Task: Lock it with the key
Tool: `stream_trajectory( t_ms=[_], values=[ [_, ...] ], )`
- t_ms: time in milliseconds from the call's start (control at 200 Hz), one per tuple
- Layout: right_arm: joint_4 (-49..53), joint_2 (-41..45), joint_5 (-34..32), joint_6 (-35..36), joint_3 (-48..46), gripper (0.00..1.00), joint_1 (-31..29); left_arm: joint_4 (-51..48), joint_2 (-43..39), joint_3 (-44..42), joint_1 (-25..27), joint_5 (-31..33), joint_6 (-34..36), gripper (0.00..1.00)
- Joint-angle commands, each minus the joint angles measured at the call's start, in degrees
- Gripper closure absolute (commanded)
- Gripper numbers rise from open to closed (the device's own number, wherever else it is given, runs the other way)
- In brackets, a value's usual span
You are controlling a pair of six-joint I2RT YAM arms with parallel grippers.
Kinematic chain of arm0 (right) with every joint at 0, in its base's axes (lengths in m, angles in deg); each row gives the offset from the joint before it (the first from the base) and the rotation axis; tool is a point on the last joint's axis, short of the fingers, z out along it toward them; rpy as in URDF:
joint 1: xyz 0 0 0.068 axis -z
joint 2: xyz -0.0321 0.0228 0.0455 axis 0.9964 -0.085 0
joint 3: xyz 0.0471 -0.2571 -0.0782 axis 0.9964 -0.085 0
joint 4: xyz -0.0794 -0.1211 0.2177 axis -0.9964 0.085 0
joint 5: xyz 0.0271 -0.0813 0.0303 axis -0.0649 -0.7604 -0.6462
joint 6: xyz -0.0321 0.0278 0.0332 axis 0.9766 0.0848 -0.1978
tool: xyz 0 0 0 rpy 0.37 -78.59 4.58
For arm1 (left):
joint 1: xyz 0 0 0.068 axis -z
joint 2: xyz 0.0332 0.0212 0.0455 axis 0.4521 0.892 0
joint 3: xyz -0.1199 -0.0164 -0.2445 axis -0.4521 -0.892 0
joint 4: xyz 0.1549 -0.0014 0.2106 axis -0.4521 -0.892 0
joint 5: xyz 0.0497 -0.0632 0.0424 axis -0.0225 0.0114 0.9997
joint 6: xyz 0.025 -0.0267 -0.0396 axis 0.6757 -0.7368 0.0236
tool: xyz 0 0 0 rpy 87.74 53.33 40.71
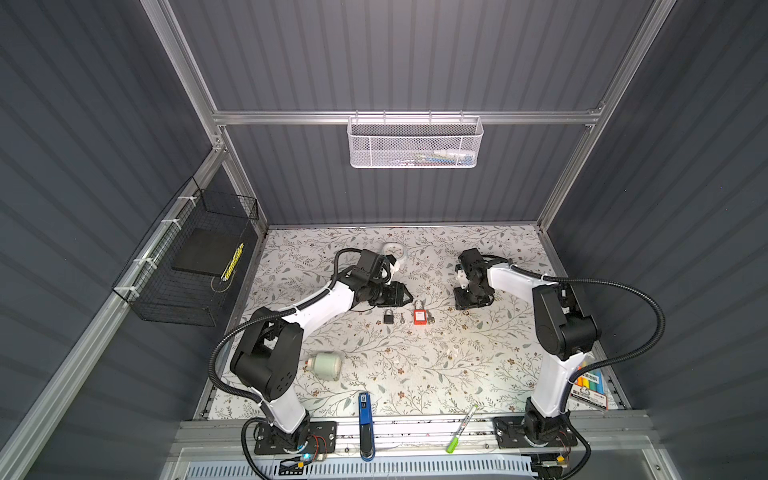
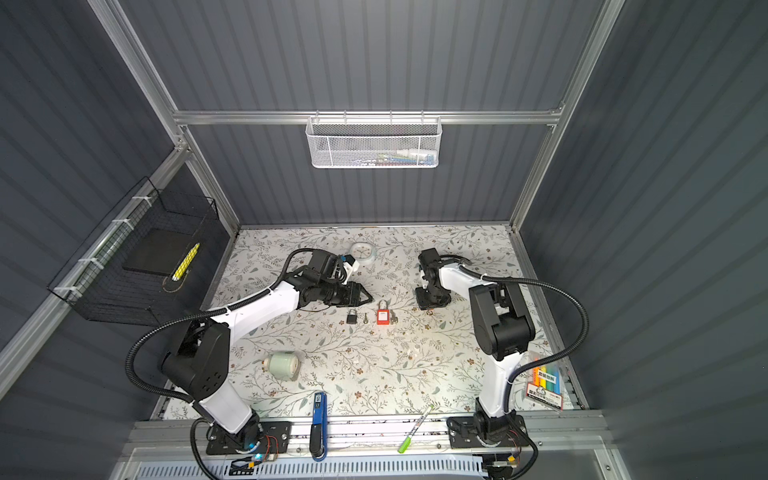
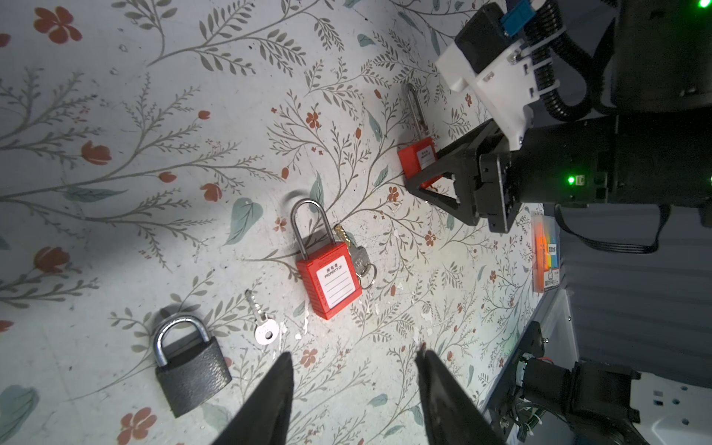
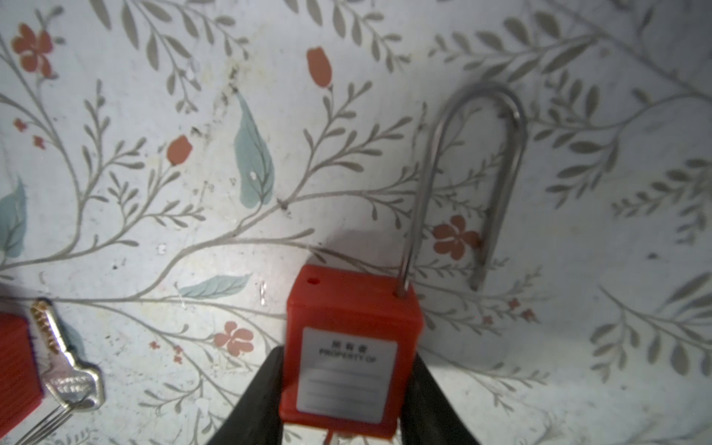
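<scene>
Top views: left gripper (image 1: 405, 296) sits low over the floral mat (image 1: 415, 374), just behind a row of black padlock (image 1: 388, 317), silver key (image 1: 402, 318) and second red padlock (image 1: 419, 316), with ringed keys (image 1: 431, 319) touching that lock's side. Right gripper (image 1: 468, 305) points down at the mat, right of the row; what it holds is hidden here. Layout is the same in both top views.

Left wrist: left gripper (image 3: 354, 350) has its fingers spread with nothing between them, hovering near the black padlock (image 3: 190, 370) and silver key (image 3: 264, 325). The second red padlock (image 3: 329, 283) lies flat with the ringed keys (image 3: 358, 262) against it. Farther off, the right gripper (image 3: 427, 181) is around the body of the red padlock (image 3: 418, 158).

Right wrist: right gripper (image 4: 346, 354) is clamped on both sides of the red padlock (image 4: 348, 308). Its shackle (image 4: 501, 127) is open, one leg in the body and the free leg swung clear of its hole. Cannot tell if a key is in the bottom. The ringed keys (image 4: 71, 375) lie apart, to one side.
</scene>
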Motion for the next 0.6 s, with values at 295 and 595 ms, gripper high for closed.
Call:
stream_trajectory(
  t_ms=[295,595],
  values=[
    [-6.06,13.59,14.08,2.16,-5.7,0.67,-5.1,11.61,0.98,-1.59,-0.43,-9.22,-9.33,0.46],
    [-8.29,17.79,20.93,0.09,-6.79,0.7,-11.57,13.37,1.78,-1.79,-0.43,-10.2,-10.8,0.44]
  ],
)
